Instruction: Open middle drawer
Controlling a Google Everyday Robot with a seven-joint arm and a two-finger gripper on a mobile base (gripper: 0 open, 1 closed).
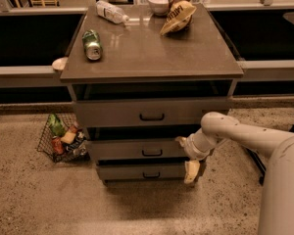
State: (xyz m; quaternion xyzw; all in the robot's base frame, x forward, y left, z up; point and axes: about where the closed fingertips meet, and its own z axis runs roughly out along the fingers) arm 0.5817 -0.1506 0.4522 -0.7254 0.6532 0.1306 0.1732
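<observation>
The gripper [186,155] hangs spread open, holding nothing, right of the handle [152,152] on the middle drawer [118,150]. This looks like the approach; next it should shift left and clamp that handle.

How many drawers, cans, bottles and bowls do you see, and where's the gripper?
Drawers: 3 (top drawer, middle drawer, bottom drawer)
Cans: 1
Bottles: 1
Bowls: 1
Total: 6
Gripper: at the middle drawer's right end.
</observation>
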